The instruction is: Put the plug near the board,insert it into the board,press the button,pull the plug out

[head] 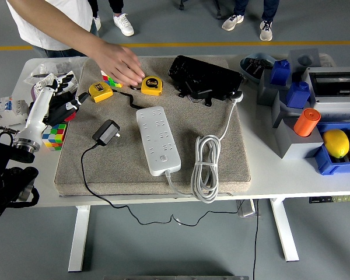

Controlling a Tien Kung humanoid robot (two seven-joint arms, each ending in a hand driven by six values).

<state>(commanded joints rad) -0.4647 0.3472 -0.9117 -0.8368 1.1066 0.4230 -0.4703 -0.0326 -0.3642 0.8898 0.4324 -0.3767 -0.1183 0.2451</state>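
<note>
The left hand [53, 87] sits at the counter's left edge with its fingers [63, 83] spread loosely and gripping nothing, its white forearm running down toward the lower left. Just below it lies a multicoloured puzzle cube [54, 135]. The plug [105, 132], a black adapter, lies on the grey mat [105, 169] well to the right of and below those fingers, not touching them; its black cord [87, 181] trails down off the counter's near edge. Just to the right of the plug, apart from it, lies the white power strip [158, 140], lengthwise on the mat, with its coiled white cable [206, 169] beside it. At the mat's far edge, a person's hand [119, 63] reaches in from the upper left, hovering between two yellow tape measures [152, 85]. A black case [204, 77] lies beyond the strip. On the white counter [262, 169] at the right stand blue and grey bins, an orange cylinder [306, 121] and a yellow lemon-like object [336, 142].
</note>
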